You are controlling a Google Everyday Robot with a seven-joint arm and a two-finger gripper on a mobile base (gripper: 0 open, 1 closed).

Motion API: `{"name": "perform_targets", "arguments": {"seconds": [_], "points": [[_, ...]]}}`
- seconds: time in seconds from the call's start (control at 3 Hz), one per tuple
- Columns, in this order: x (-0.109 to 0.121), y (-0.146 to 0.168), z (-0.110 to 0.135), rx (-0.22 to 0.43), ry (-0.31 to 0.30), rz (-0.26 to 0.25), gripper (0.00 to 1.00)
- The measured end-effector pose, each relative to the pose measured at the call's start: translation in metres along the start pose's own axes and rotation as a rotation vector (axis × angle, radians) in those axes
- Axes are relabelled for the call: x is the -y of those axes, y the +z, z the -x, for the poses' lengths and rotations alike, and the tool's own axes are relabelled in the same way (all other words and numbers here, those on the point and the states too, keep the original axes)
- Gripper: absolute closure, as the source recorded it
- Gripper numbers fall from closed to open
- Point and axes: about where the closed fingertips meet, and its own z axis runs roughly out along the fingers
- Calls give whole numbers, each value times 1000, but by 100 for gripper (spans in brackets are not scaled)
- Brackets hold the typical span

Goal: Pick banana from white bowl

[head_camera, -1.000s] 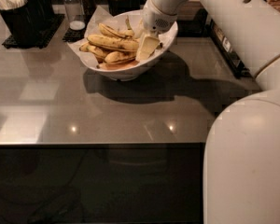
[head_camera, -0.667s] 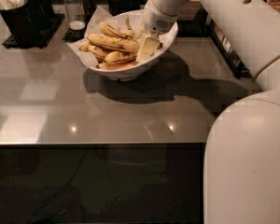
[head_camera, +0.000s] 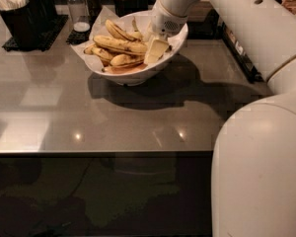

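Gripper is hanging inside the white bowl
Arm is slanting down from the right, beside the banana; grip unclear.

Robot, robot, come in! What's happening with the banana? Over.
Gripper down inside white bowl, right side. Banana lying in bowl, not lifted. Shorter bananas packed close beside it.

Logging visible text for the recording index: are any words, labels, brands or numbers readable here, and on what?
No text can be read in this view.
white bowl and banana: no markings.
gripper, down inside the bowl by the banana's right end: no label visible.
black cup and glass shaker at the back: nothing legible.
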Motion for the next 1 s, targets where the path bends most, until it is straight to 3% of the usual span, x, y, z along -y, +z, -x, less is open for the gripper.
{"name": "perform_targets", "arguments": {"seconds": [0.33, 0.67, 1.0], "points": [[-1, 2, -2, -1, 5, 14, 49], [-4, 14, -10, -5, 19, 48, 68], [-4, 11, -8, -5, 19, 49, 91]]}}
